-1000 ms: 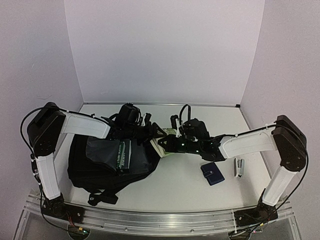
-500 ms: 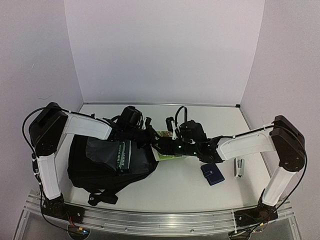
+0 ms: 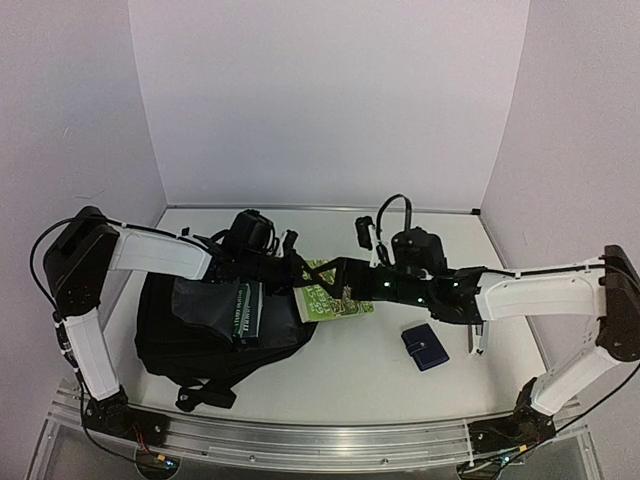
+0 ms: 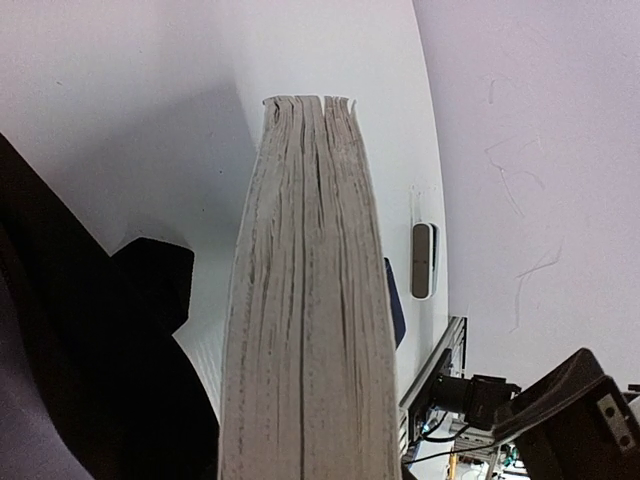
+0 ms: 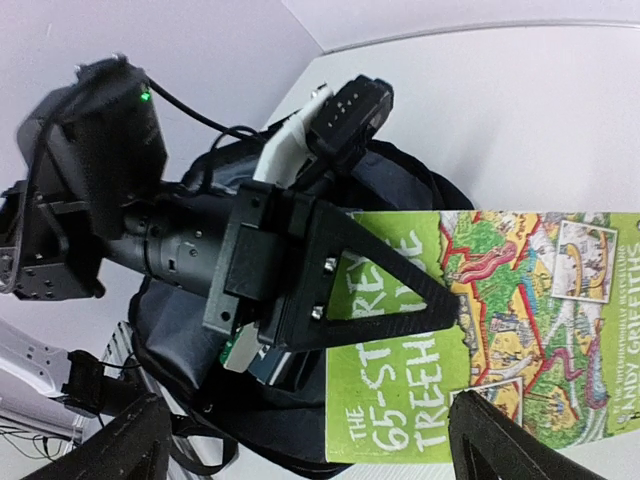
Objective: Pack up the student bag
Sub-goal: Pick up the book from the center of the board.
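The student bag [image 3: 190, 325] is a big black backpack lying open on the left of the table, with a dark green book [image 3: 247, 312] in its mouth. My left gripper [image 3: 303, 274] is shut on a bright green picture book [image 3: 335, 298] just right of the bag. In the left wrist view the book's page edge [image 4: 305, 300] fills the middle, beside the bag [image 4: 60, 350]. In the right wrist view a left finger [image 5: 381, 331] lies on the book's cover [image 5: 400, 420]. My right gripper [image 3: 342, 286] [image 5: 315, 445] stands open over the book, touching nothing.
A small dark-blue wallet [image 3: 425, 347] and a grey stapler [image 3: 479, 335] lie on the table to the right of the book; both also show in the left wrist view, the wallet [image 4: 394, 305] and the stapler [image 4: 424, 260]. White walls close in the table.
My right gripper has opened, let go of the green book and drawn back to the right. My left gripper has shut on the book, which now lies flatter.
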You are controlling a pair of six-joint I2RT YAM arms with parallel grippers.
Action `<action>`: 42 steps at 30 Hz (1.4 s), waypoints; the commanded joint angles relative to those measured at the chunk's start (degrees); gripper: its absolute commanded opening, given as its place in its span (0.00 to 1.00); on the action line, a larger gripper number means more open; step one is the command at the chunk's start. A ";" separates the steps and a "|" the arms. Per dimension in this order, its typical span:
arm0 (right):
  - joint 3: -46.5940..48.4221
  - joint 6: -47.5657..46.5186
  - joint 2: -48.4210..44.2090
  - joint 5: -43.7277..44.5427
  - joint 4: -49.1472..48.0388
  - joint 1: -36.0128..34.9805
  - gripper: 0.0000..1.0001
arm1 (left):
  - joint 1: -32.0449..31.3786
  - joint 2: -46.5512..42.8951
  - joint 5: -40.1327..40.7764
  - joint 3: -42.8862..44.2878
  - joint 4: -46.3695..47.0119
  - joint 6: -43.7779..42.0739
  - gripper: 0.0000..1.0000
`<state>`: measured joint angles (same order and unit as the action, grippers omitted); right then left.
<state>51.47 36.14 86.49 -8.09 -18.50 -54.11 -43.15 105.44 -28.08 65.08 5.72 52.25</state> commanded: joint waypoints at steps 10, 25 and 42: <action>-3.81 -3.74 -15.42 -22.52 2.52 20.29 0.98 | 8.88 -19.61 -23.12 -5.78 11.08 -6.15 0.00; -1.72 -2.46 -10.74 -53.94 2.02 25.30 0.98 | 9.49 -27.78 -37.05 -3.48 0.11 -13.96 0.00; 0.66 8.13 -3.13 -50.78 -13.38 18.13 0.92 | 9.40 -26.82 -38.41 -3.83 2.81 -11.97 0.00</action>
<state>50.98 38.23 81.65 -58.58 -20.18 -35.26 -33.71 80.25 -63.40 58.67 3.06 40.18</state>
